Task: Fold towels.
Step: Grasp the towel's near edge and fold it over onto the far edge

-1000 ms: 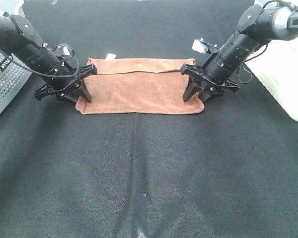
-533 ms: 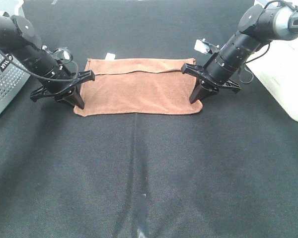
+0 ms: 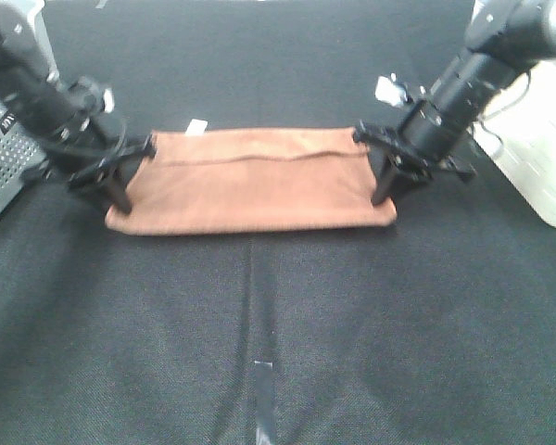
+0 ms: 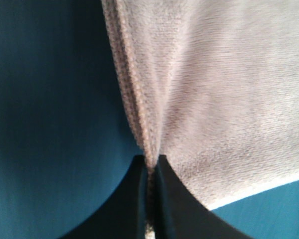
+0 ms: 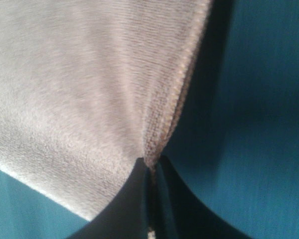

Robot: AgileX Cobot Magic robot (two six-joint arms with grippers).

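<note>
1. The towel [image 3: 250, 185] lies spread lengthwise on the black table cloth [image 3: 259, 315], toward its far side and between my two arms. A fold line runs along its far part, and a small white tag [image 3: 196, 127] shows at the far left corner.
2. My left gripper [image 3: 120, 197] is clamped on the towel's near left corner, and my right gripper [image 3: 382, 193] on its near right corner.
3. The high camera is blurred, so the pinch itself is hard to read there. The near edge looks taut between my grippers, perhaps just off the cloth.
4. My wrist cameras settle the grip: in each, the stitched hem runs straight into closed black jaws, with fabric fanning out from the pinch.
5. Only the high view shows the surroundings: a grey perforated box [image 3: 0, 167] beyond my left arm, a white housing [image 3: 537, 158] beside my right, and a pale tape strip [image 3: 262, 399] near the cloth's front.
</note>
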